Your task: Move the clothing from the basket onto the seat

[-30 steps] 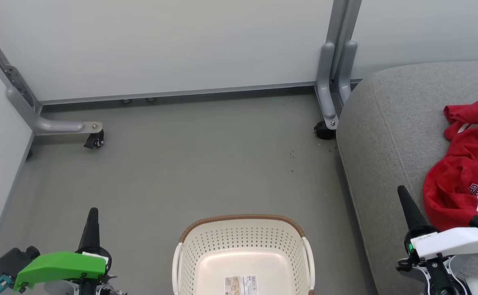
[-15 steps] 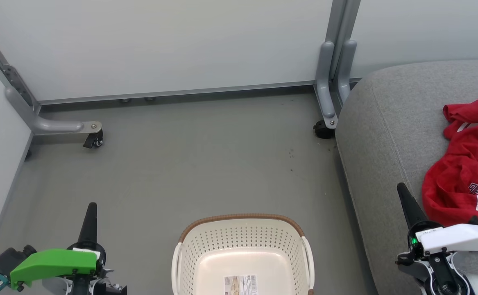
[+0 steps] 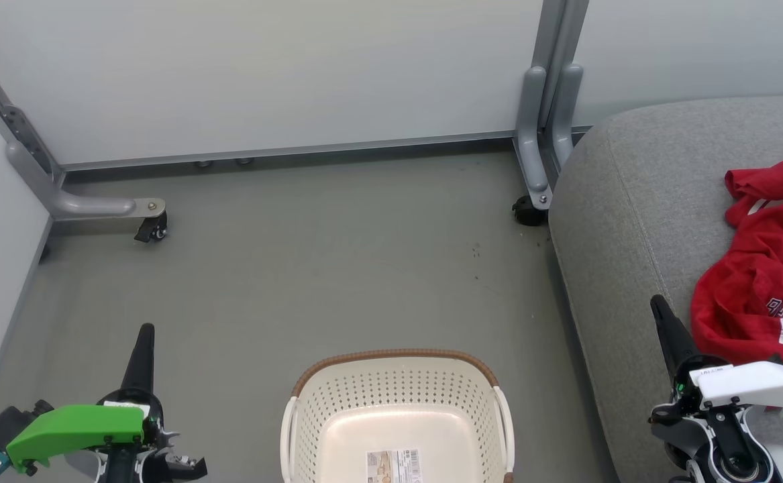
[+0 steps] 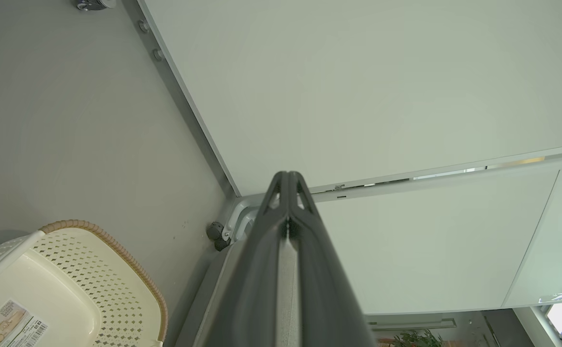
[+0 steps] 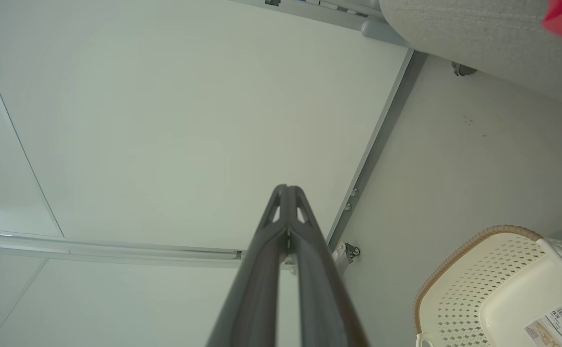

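While the red clothing [image 3: 760,282] lies crumpled on the grey seat [image 3: 639,201] at the right of the head view, the right end effector [image 3: 658,310] hangs just beside the garment's lower left edge, apart from the fabric. Its tip shows against the seat's cushion. The right wrist view shows its two dark fingers pressed together along their length. The left end effector [image 3: 144,333] is at the lower left above the grey floor [image 3: 310,268], well apart from the clothing, and the left wrist view shows its fingers closed tip to tip as well. Between the two end effectors the cream basket [image 3: 394,353] stands on the floor, just left of the seat's front edge. A printed label [image 3: 394,466] lies flat on the bare bottom of the basket.
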